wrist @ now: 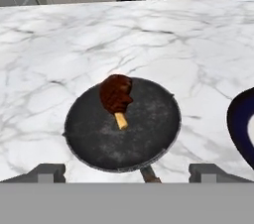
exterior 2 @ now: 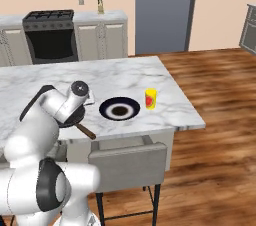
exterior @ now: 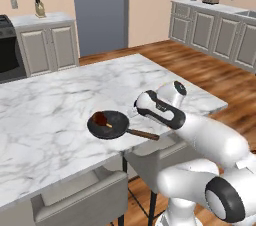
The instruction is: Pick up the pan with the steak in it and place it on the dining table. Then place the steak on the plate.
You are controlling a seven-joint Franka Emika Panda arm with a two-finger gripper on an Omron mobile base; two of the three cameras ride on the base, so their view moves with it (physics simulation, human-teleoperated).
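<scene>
Marble counter [exterior: 50, 105], the dining table, already carries the pan [wrist: 122, 123]. Seen from the hand view, the steak [wrist: 116, 94] lies in the pan's far half, straight ahead of the tool [wrist: 127, 172], whose tips stand spread and released, holding nothing. Its long axis runs toward the tool, bone end nearest. To the right waits the plate [exterior 2: 119, 109], just beside the pan
</scene>
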